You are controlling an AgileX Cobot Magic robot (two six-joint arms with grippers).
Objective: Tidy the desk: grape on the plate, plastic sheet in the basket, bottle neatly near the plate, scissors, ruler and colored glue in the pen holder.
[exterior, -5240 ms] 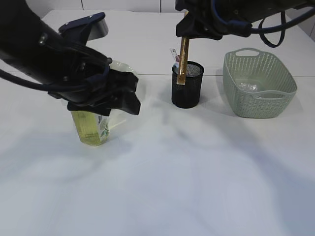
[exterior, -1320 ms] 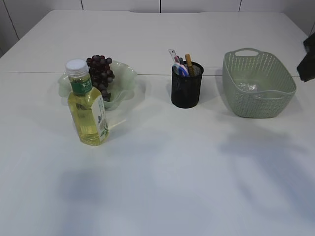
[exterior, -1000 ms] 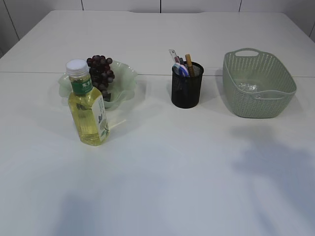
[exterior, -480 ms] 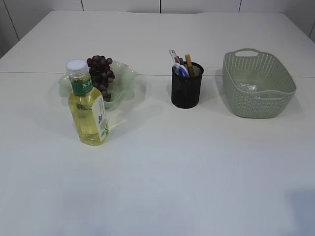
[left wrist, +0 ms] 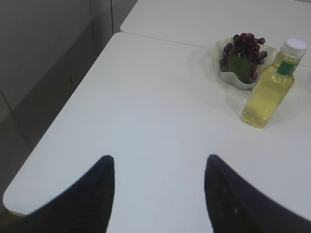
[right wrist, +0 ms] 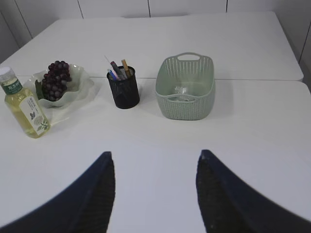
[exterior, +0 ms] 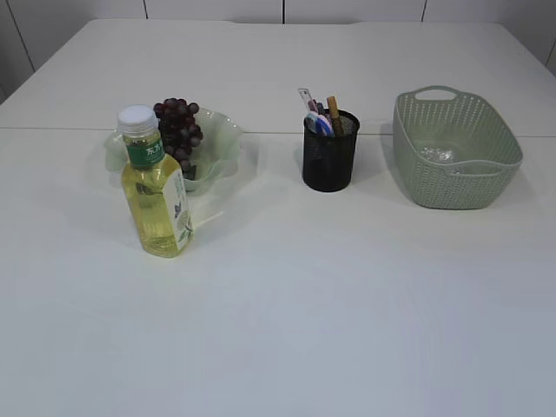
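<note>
The grape bunch (exterior: 177, 123) lies on the pale green plate (exterior: 221, 137), toward the far-left part of the desk (exterior: 287, 304). The bottle (exterior: 155, 185) stands upright just in front of the plate, touching or nearly touching its near rim, cap on. Toward the middle of the far edge the black mesh pen holder (exterior: 330, 153) stands with several things poking out of its top: a ruler end, a blue-and-white handle and a brownish stick; which is the scissors and which the glue is too small to tell. To the right, near the far-right corner, the green basket (exterior: 455, 153) holds something clear and crumpled on its floor, probably the plastic sheet (exterior: 437, 153).

Judging from this, every item seems placed and nothing loose remains on the open desk.

The left gripper (left wrist: 159, 194) and the right gripper (right wrist: 154, 194) hover clear at the near edges, both with jaws spread and holding nothing.
</note>
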